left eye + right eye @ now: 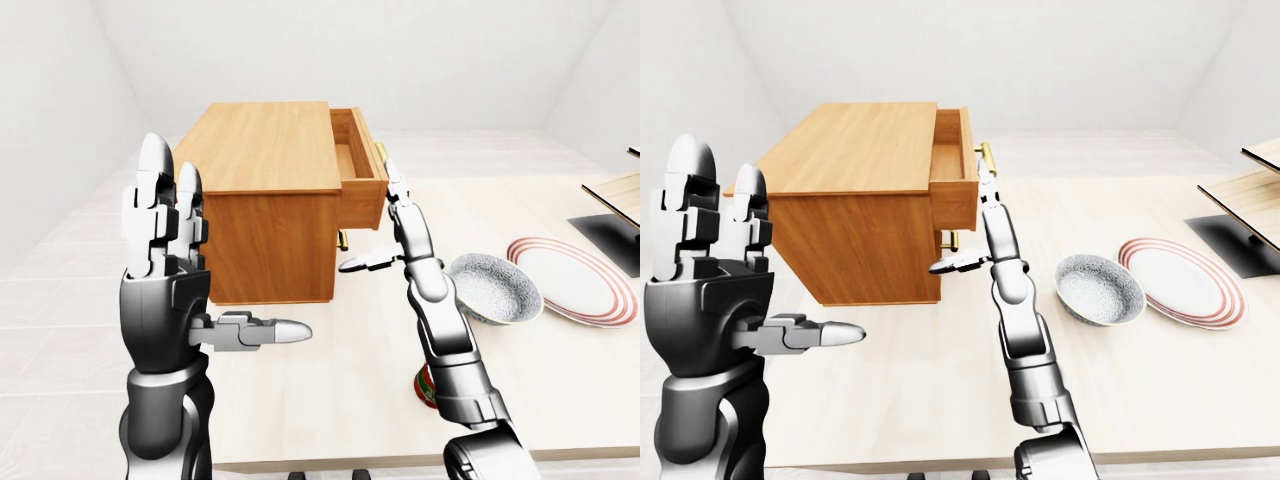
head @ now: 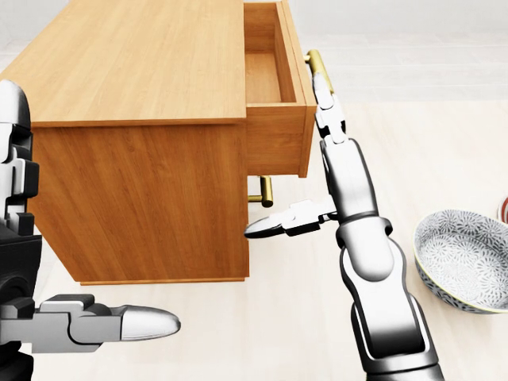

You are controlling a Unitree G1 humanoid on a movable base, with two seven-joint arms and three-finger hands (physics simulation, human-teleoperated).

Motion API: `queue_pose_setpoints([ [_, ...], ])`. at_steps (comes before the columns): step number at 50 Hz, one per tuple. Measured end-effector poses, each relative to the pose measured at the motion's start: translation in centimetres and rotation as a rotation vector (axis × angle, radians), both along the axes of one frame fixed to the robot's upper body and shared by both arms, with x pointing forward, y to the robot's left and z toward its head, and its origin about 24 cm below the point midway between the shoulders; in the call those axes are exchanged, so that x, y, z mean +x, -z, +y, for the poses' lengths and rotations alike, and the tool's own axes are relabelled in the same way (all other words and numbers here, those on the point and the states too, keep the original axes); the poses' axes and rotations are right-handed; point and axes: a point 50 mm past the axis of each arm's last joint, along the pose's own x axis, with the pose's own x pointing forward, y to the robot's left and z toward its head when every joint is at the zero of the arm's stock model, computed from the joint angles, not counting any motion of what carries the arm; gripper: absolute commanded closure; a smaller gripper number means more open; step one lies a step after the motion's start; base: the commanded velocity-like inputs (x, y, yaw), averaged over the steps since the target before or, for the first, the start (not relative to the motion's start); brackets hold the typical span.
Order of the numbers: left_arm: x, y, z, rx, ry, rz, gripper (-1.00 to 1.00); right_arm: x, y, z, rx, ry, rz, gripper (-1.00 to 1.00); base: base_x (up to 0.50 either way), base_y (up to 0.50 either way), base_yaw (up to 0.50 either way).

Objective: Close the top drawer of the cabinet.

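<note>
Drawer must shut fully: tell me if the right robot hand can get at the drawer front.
Probably yes: the right robot hand already lies flat by the drawer front, nothing between.

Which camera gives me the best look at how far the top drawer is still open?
The head view: the top drawer fills its upper middle, its inside showing, the right hand at its brass handle. Both eye views show it small and distant.
</note>
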Motion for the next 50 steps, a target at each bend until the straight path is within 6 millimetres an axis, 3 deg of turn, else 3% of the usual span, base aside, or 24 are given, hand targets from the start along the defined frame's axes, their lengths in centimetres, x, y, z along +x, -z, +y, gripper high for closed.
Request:
queue_pose_setpoints([
  [19,0.0,0.0,0.0,-0.002,0.002,0.000,-1.00,0.6,0.0,2.6,0.018,-0.075,0.008,-1.00,0.00,0.00,0.00],
  [50,0.0,0.0,0.1,-0.006,0.000,0.001,-1.00,2.0,1.2,5.0,0.082,-0.150,0.081,-1.00,0.00,0.00,0.00],
])
